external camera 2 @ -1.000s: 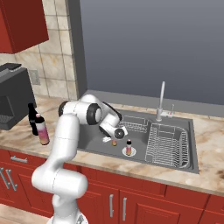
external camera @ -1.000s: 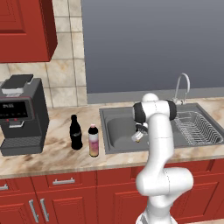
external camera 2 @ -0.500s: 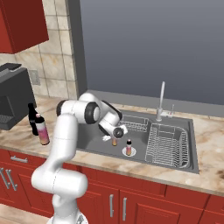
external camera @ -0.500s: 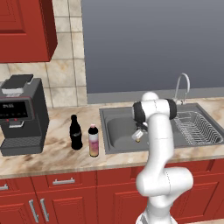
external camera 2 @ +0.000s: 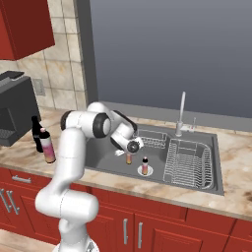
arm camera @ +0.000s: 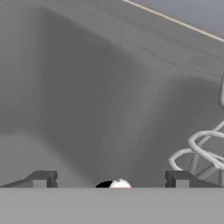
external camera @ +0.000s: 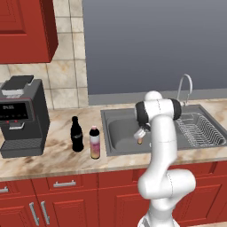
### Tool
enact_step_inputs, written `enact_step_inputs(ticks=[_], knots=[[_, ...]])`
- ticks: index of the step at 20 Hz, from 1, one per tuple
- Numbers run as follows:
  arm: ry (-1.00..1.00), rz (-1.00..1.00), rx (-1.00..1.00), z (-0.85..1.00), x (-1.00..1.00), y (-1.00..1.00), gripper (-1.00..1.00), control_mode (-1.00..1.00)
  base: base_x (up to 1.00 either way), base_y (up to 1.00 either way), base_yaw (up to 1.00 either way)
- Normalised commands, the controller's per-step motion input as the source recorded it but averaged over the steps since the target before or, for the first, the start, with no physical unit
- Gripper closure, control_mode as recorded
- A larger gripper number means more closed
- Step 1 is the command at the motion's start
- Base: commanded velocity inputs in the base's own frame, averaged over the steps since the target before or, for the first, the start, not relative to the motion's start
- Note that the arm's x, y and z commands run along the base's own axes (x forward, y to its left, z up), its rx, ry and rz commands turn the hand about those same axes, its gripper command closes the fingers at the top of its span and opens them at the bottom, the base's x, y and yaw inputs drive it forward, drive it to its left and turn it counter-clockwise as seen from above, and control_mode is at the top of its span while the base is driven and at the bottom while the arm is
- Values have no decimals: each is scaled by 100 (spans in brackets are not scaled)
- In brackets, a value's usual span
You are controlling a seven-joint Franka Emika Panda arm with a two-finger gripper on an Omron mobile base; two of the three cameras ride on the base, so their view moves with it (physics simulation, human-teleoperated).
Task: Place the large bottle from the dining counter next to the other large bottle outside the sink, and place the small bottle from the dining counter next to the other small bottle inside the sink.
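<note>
The fingers (arm camera: 109, 179) stand wide apart over a small bottle (external camera 2: 129, 158) upright in the sink (external camera 2: 162, 141) basin, gripping nothing. Another small bottle (external camera 2: 144, 166) stands just beside it, near the basin's front edge. On the counter (external camera: 53, 155), left of the sink, a dark large bottle (external camera: 76, 134) and a pink-labelled large bottle (external camera: 94, 142) stand side by side.

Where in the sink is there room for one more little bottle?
The sink floor is bare left of the gripper, toward the counter's two large bottles. It is crowded around the two small bottles, and the dish rack fills the right basin.
</note>
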Motion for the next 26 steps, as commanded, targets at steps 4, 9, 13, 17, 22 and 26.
enact_step_inputs(ticks=[4, 9, 13, 17, 22, 26], knots=[[-3, 0, 0, 48, -1, 0, -100, -100, 0, 0, 0], [-4, 0, 0, 50, -8, 0, -100, -100, 0, 0, 0], [-1, 0, 0, 34, -18, 0, -100, -100, 0, 0, 0], [-1, 0, 0, 24, -39, 0, -100, -100, 0, 0, 0], [-3, 0, -1, 19, -51, 0, -100, -100, 0, 0, 0], [-2, 0, -3, 22, -47, 0, -100, -100, 0, 0, 0]])
